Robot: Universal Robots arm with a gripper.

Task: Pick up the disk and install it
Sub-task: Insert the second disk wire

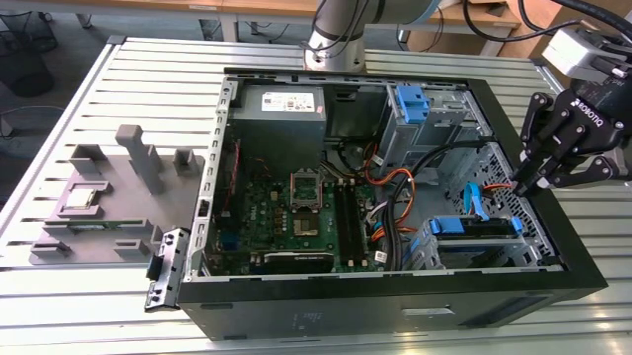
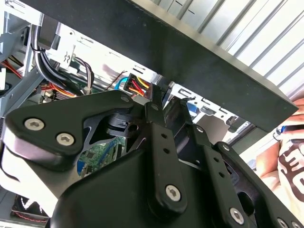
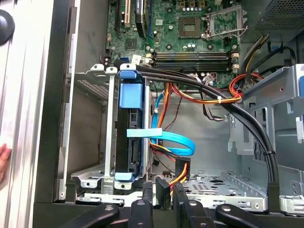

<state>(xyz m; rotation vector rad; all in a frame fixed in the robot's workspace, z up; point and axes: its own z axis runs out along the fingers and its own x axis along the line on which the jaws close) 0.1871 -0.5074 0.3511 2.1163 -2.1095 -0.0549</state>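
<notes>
Bench (image 1: 99, 89): ribbed metal, carries the open PC case (image 1: 395, 303) w/ motherboard (image 1: 296, 214) exposed. Grey fixture block (image 1: 109, 192) sits well apart, toward the exterior view's left.

End effector (image 1: 538, 177) hangs over the case's edge at the exterior view's right, fingers (image 1: 533, 159) slightly apart, nothing between them, so part open and empty.

Disk (image 3: 130, 137) w/ blue carrier is already seated in the drive cage (image 3: 90, 180), standing on edge; in the exterior view (image 1: 474, 229) it's just below and inboard of the end effector. In the first wrist view its long axis runs straight away from the fingertips. Blue SATA cable (image 3: 175, 142) and power leads lie right beside it.
</notes>
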